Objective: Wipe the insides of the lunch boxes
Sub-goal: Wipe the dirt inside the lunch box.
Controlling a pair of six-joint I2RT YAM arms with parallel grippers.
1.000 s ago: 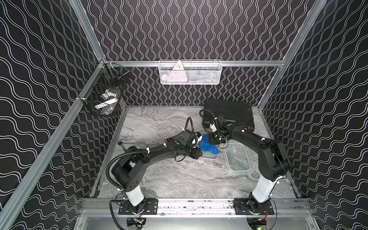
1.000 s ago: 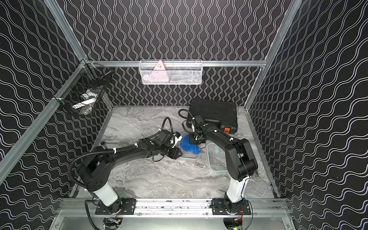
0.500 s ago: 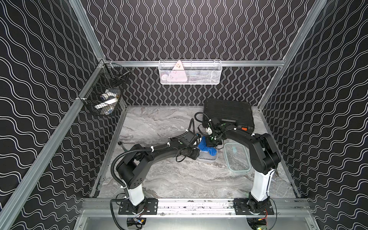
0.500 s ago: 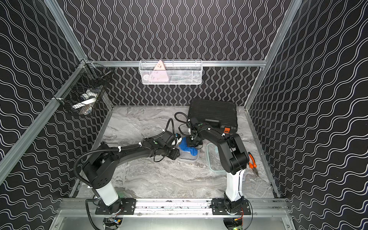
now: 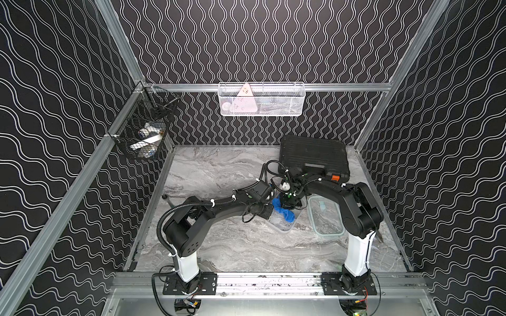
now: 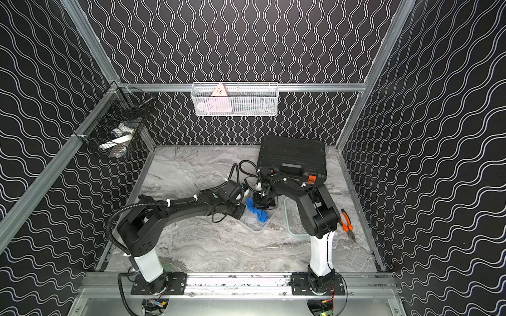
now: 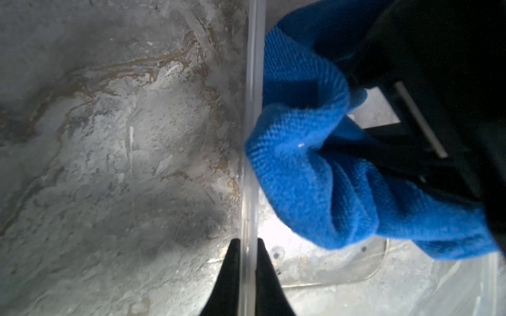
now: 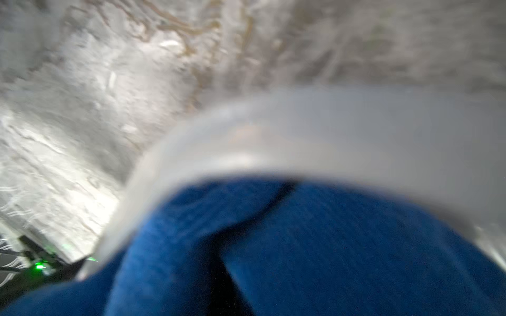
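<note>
The right wrist view is blurred: the lunch box point(image 8: 328, 131) wall smears, and the blue cloth point(image 8: 301, 260) buries the tips of the right tool point(image 6: 263, 204)

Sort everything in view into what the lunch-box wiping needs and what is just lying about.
Job: lunch box, held at its wall by left gripper; its lid; blue cloth in right gripper.
Lying about: black case; pliers; white wire basket; black mesh basket.

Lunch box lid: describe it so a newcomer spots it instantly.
Find the black ribbed case at the table's back. In front, beside the right arm, the lid lies flat. Unlike the neighbouring clear box, it is green-rimmed, without blue cloth.
</note>
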